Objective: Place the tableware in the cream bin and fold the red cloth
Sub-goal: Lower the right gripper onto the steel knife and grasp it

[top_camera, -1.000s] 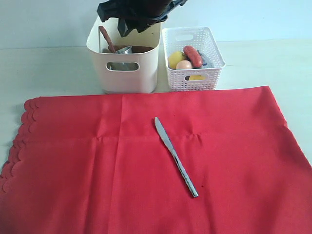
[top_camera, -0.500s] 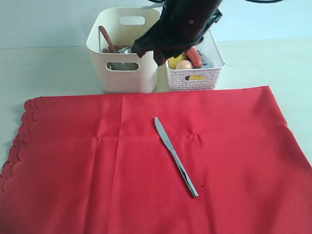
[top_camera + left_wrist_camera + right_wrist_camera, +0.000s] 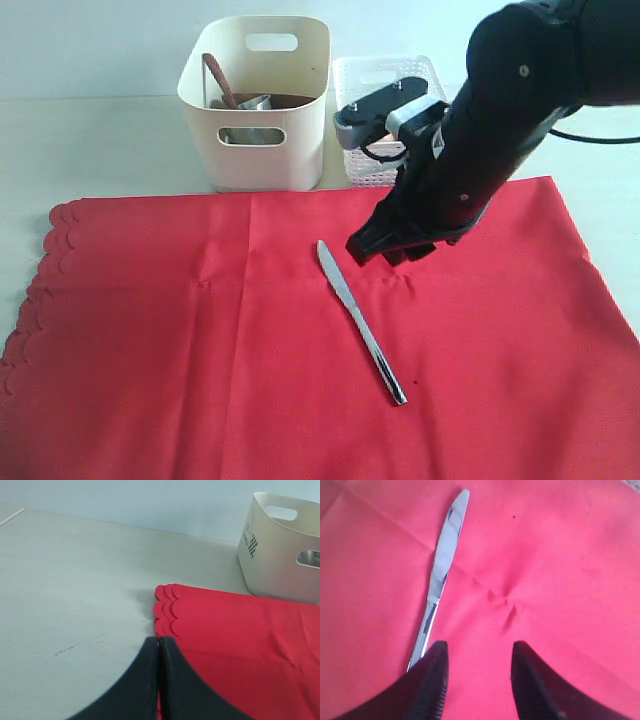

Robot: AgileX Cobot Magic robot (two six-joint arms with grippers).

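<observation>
The red cloth (image 3: 150, 330) lies spread flat, its scalloped edge (image 3: 165, 607) on the left. On it rests the steel table knife (image 3: 360, 320), lying diagonally. My right gripper (image 3: 392, 250) hangs low over the cloth just right of the knife's blade, open and holding nothing. In the right wrist view, the knife (image 3: 442, 570) runs past one finger of that gripper (image 3: 479, 647). The cream bin (image 3: 250, 160) behind the cloth holds the wooden spoon (image 3: 218, 80) and steel cup (image 3: 255, 103). My left gripper (image 3: 159, 640) is shut, empty, held well above the table.
A white lattice basket (image 3: 385, 75) stands right of the cream bin, mostly hidden behind my right arm (image 3: 500, 120). Bare pale table (image 3: 70, 580) lies left of the cloth. The cream bin (image 3: 280, 555) also shows in the left wrist view.
My right arm has swung from above the cream bin, past the lattice basket, down over the cloth beside the knife. The knife and cloth have not moved.
</observation>
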